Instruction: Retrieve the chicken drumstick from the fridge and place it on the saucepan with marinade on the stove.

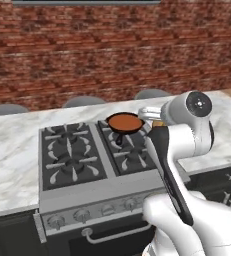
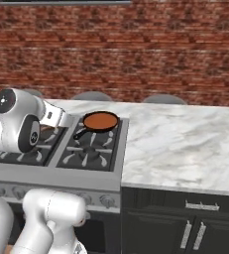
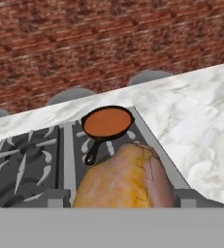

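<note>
The golden-brown chicken drumstick (image 3: 125, 179) looms large at the bottom of the hand view, and my gripper (image 1: 155, 120) is shut on it. A sliver of the chicken drumstick (image 1: 158, 123) shows by the hand, over the stove's right edge. The saucepan with marinade (image 1: 124, 122) (image 2: 100, 120) (image 3: 107, 121) sits on the back right burner of the stove (image 1: 72, 160) (image 2: 88, 154), its short handle pointing toward the front. The drumstick hangs in front of and slightly right of the pan, above the grates. The fridge is out of view.
White marble counter (image 2: 185, 139) runs on both sides of the cooktop. A red brick wall (image 1: 112, 50) stands behind, with grey stool tops (image 3: 147, 77) along the far counter edge. Knobs (image 1: 82, 215) line the stove front; dark cabinets (image 2: 195, 223) sit below.
</note>
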